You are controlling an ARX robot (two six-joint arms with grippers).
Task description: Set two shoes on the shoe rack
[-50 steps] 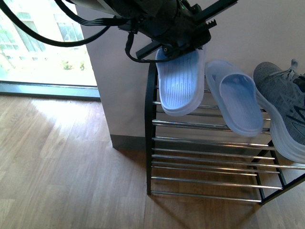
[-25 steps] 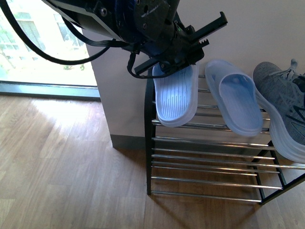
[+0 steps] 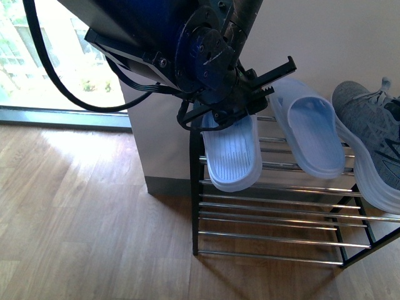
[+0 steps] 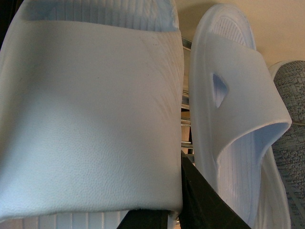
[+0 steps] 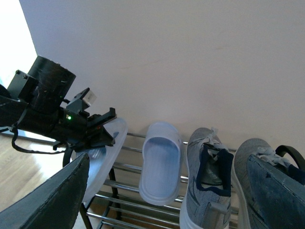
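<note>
Left pincer (image 3: 234, 112) clamped on the strap end of a pale blue slide (image 3: 233, 153) at the shoe rack's (image 3: 275, 215) left end, top tier. Slide's long axis runs front to back, heel hanging down from the pincer over the chrome rods; contact with rods likely, hard to confirm. Second slide (image 3: 307, 128) lies just beside it, parallel. Grey knit sneakers (image 5: 207, 186) further along toward the right end. Slides smooth one-piece rubber, ribbed footbed; rods thin, slick. Right pincer (image 5: 162, 191) held back, jaws apart, empty. Left arm nearer
</note>
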